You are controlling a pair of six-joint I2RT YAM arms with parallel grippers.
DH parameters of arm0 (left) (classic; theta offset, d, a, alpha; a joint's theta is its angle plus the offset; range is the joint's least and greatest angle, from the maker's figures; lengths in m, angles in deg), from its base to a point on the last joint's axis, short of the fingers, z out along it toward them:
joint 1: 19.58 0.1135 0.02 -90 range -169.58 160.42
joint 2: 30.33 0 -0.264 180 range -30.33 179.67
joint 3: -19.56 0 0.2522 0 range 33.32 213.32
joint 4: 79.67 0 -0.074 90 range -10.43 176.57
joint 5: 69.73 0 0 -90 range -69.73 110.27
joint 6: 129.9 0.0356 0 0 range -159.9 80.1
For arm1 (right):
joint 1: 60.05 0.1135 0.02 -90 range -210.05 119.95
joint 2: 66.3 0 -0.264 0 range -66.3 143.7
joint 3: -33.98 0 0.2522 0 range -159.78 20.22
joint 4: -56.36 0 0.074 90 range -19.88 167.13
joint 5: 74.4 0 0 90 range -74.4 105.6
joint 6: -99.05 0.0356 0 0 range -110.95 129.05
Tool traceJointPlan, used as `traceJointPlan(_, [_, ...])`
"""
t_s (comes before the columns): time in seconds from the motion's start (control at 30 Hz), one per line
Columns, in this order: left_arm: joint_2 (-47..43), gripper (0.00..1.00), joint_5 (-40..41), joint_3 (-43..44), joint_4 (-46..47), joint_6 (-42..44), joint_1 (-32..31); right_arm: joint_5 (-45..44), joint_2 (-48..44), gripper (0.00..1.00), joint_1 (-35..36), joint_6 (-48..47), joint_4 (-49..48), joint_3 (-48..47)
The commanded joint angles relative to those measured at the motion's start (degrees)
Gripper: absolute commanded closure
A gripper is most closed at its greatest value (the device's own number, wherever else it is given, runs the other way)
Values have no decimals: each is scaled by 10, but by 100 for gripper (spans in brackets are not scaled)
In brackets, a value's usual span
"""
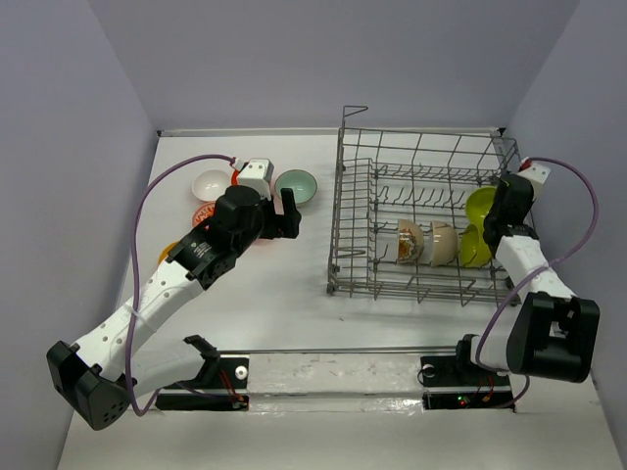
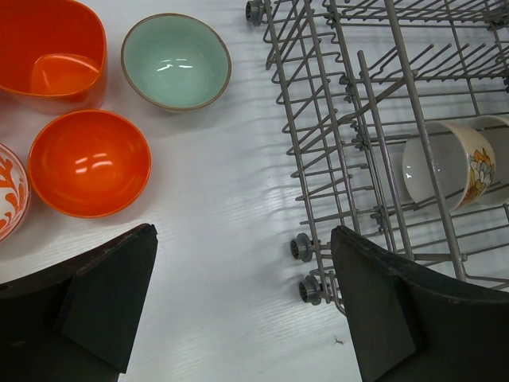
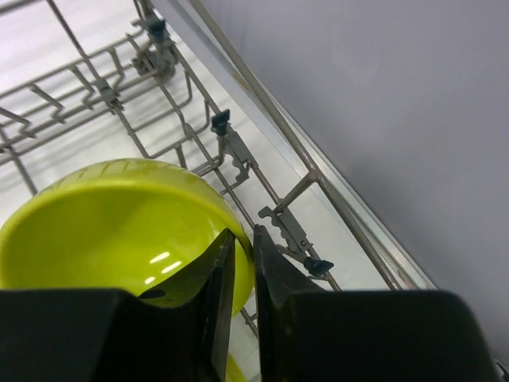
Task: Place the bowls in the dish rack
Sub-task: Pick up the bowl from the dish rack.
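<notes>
My right gripper is shut on the rim of a lime green bowl, one finger inside and one outside, at the right end of the grey wire dish rack. A second lime green bowl, a beige bowl and a flower-patterned bowl stand on edge in the rack. My left gripper hangs open over bare table between the rack and the loose bowls: pale teal, orange, red-patterned white and plain white.
An orange squarish container sits between the plain white and pale teal bowls. The rack's small wheels stick out on its left side, close to my left gripper. Grey walls close in the table on the left, back and right.
</notes>
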Motion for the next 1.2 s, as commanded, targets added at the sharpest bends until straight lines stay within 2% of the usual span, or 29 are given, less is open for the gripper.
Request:
traceJointPlan(0.0, [-13, 1, 0, -6, 17, 10, 1, 23, -44, 85, -2, 16, -55, -12])
traceJointPlan(0.2, [-12, 1, 0, -4, 18, 8, 2, 27, -76, 88, -2, 24, -16, -30])
traceJointPlan(0.37, [-12, 1, -1, -4, 18, 8, 2, -2, -89, 91, -2, 28, 17, -52])
traceJointPlan(0.63, [-13, 1, -3, -3, 18, 8, 2, -28, -113, 96, -2, 38, 140, -117])
traceJointPlan(0.87, [-14, 1, -4, -3, 19, 8, 1, -51, -126, 99, -2, 11, 253, -215])
traceJointPlan(1.17, [-12, 1, -20, -3, 23, 7, 1, -189, -128, 99, 43, -47, 312, -232])
